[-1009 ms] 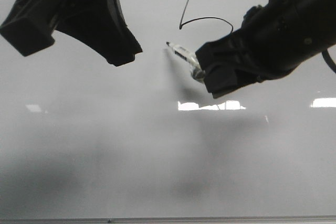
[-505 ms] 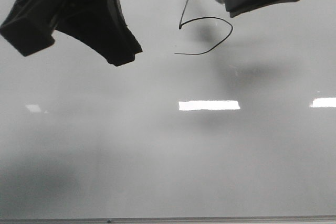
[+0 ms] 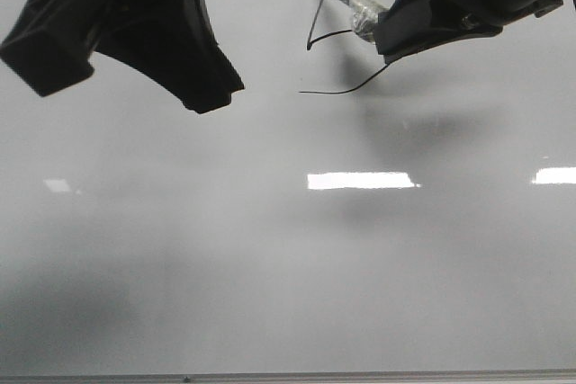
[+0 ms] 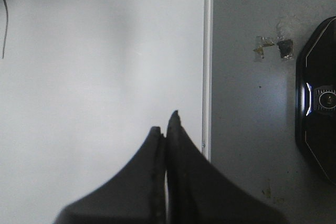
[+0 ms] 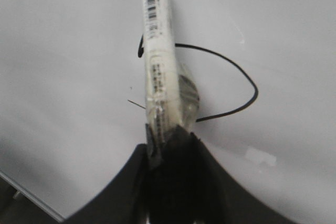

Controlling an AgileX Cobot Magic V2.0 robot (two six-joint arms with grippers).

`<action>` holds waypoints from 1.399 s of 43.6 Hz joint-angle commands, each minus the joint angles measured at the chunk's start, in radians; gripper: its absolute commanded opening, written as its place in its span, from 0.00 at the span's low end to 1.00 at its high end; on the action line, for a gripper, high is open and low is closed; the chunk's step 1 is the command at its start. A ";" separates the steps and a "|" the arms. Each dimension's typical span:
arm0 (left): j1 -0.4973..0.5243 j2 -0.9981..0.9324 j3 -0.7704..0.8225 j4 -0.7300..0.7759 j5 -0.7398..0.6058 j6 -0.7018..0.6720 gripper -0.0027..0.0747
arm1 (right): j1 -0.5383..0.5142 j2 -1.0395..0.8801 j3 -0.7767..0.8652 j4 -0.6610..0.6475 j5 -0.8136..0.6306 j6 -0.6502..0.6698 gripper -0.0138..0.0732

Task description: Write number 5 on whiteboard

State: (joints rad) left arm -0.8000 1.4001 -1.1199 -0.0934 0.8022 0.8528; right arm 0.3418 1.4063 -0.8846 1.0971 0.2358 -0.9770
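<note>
Glossy pale grey-white whiteboard (image 3: pixel 270 267) is lying wide and bare toward its near thin frame edge. Thin black hand-drawn number 5 (image 3: pixel 337 89) is sitting far, right of centre. Right gripper (image 5: pixel 169 139) is clamping a white barcoded marker pen (image 5: pixel 157 56) over it. Left gripper (image 4: pixel 165 129) is hanging pressed closed over the board's left part; only its wrist view is showing a black device (image 4: pixel 316 100) on the grey tabletop (image 4: pixel 252 129).

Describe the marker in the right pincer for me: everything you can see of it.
The marker is a slim white-barrelled pen with a barcode label and small print along its side; clear tape or film seems wrapped round its lower part. The right pincer is shut on that end. In the front view it slants up and left from the pincer, its tip by the stem of the number 5 on the whiteboard. Whether the tip touches the board cannot be told.
</note>
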 commanded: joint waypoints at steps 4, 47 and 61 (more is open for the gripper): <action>-0.004 -0.033 -0.033 -0.014 -0.042 -0.010 0.01 | -0.009 -0.012 -0.036 0.016 -0.034 0.001 0.09; -0.004 -0.033 -0.033 -0.023 -0.049 -0.010 0.01 | -0.135 -0.233 0.019 -0.338 0.176 0.016 0.09; -0.004 -0.102 -0.097 -0.070 0.037 -0.010 0.10 | -0.119 -0.333 0.020 -0.732 0.346 0.013 0.09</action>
State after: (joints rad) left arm -0.8000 1.3460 -1.1557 -0.1196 0.8402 0.8528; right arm 0.2119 1.1070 -0.8389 0.3855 0.6002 -0.9497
